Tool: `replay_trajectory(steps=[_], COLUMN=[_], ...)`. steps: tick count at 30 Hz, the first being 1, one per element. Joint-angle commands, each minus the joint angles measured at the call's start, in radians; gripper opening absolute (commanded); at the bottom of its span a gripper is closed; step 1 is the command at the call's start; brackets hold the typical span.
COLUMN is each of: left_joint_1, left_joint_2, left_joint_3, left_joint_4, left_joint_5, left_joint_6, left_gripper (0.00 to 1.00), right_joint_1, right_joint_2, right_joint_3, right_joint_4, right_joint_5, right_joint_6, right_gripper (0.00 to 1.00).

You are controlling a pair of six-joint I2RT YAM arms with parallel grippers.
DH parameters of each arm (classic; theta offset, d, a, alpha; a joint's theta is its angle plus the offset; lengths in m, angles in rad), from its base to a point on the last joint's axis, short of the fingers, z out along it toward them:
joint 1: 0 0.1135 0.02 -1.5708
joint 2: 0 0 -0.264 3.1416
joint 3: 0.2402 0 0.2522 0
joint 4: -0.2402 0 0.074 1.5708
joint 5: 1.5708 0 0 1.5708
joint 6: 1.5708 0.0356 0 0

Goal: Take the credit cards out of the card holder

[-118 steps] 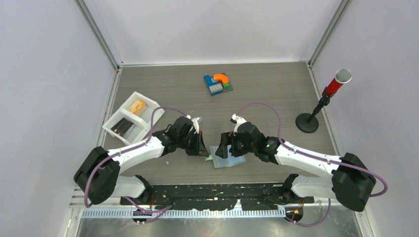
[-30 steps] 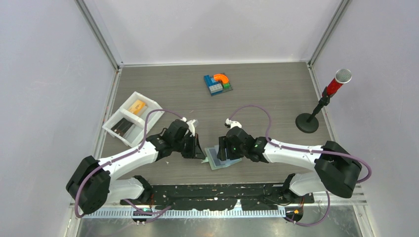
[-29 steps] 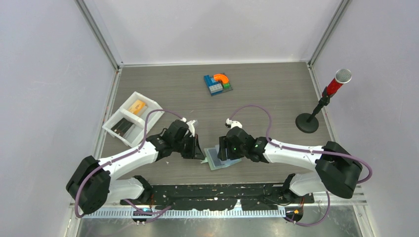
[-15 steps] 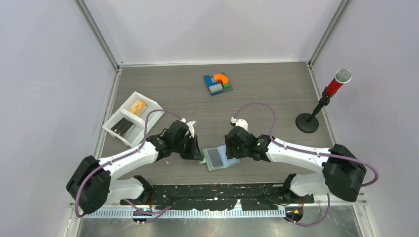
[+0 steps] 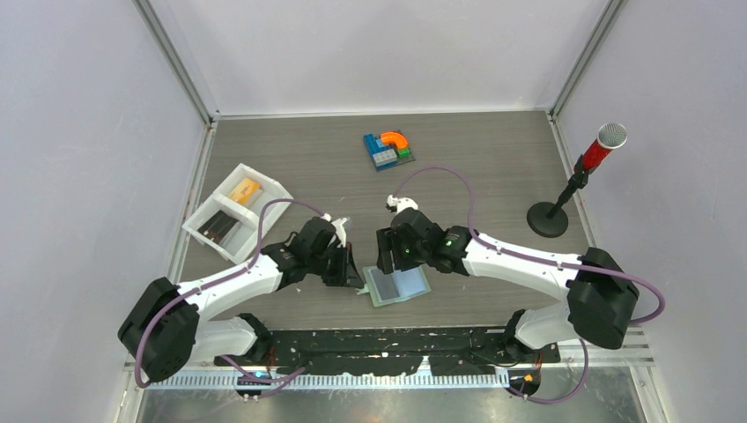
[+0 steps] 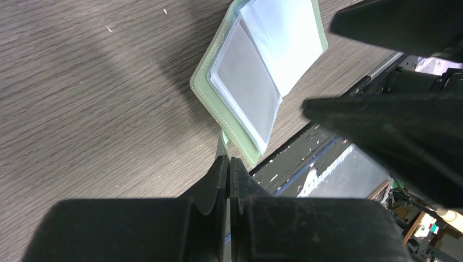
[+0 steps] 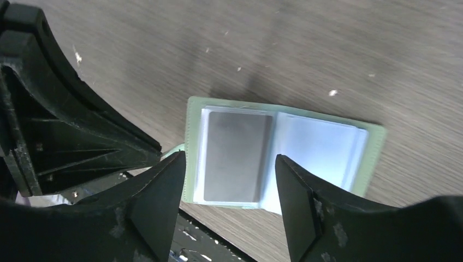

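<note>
The sage-green card holder (image 5: 421, 284) lies open on the table near the front edge, its pale blue sleeve pages up. A dark grey credit card (image 7: 235, 155) sits inside the left sleeve (image 6: 248, 90). My left gripper (image 5: 355, 278) is shut on the holder's small closure tab (image 6: 221, 146) at its left edge. My right gripper (image 7: 229, 158) hangs open just above the holder's far-left part (image 5: 385, 257), with nothing between its fingers. An orange credit card (image 5: 244, 189) and dark ones (image 5: 218, 229) lie in the white tray.
The white two-compartment tray (image 5: 211, 196) stands at the left. A blue-orange-green toy block cluster (image 5: 388, 150) sits at the back middle. A red microphone on a black stand (image 5: 548, 218) is at the right. The black base rail runs close in front of the holder.
My right gripper has moved left and away from the holder's right page to above its far-left part, jaws narrower. The left gripper stays shut on the tab.
</note>
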State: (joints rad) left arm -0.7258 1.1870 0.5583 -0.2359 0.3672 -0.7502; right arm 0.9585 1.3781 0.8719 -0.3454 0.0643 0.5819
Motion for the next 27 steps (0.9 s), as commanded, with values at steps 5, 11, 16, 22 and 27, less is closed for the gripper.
replay_trajectory(steps=[5, 11, 16, 22, 27], left_joint_1=[-0.004, -0.004, -0.004, -0.004, -0.004], left_joint_2=[-0.009, -0.018, -0.019, -0.026, -0.030], left_joint_3=[0.007, -0.004, 0.001, -0.006, -0.008], left_joint_4=[0.043, 0.043, 0.043, 0.040, 0.038], left_joint_5=[0.027, 0.018, 0.019, 0.016, 0.010], left_joint_6=[-0.004, -0.010, -0.011, -0.011, -0.011], left_gripper=[0.00, 0.00, 0.00, 0.00, 0.00], right_joint_1=[0.026, 0.048, 0.063, 0.065, 0.066], right_joint_2=[0.073, 0.110, 0.136, 0.111, 0.082], right_joint_3=[-0.055, -0.074, -0.079, -0.092, -0.067], right_joint_4=[0.137, 0.148, 0.157, 0.150, 0.145], right_joint_5=[-0.146, -0.152, -0.141, -0.109, -0.150], right_joint_6=[0.009, 0.028, 0.038, 0.042, 0.045], right_gripper=[0.71, 0.70, 0.70, 0.66, 0.75])
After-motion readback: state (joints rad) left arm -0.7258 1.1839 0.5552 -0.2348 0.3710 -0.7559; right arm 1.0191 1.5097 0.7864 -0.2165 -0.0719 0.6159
